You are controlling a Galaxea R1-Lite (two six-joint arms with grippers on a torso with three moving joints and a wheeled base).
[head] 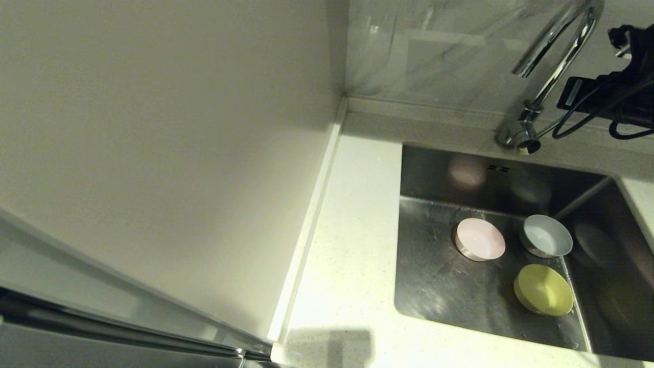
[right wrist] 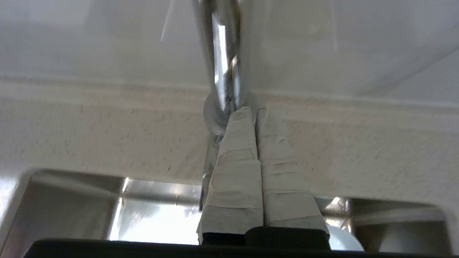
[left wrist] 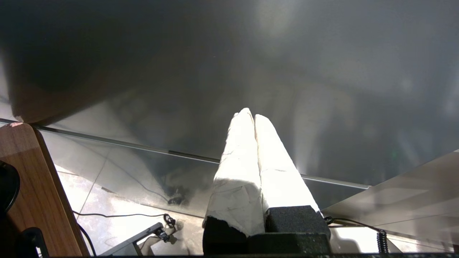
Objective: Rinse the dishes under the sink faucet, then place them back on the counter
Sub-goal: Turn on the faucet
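Dishes (head: 480, 239) lie in sink (head: 434, 286); clenched right pincer (right wrist: 254, 111) is near faucet (right wrist: 222, 71).

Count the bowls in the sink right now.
3, all on the sink floor: pink bowl leftmost, grey-white bowl near the back right, yellow-green bowl nearest the front. None appears hidden.

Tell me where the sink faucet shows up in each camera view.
Head view: faucet at upper right, behind the sink.
Left wrist view: not in it.
Right wrist view: faucet top centre, just past the shut right gripper.
Shared landmark: the speckled counter.
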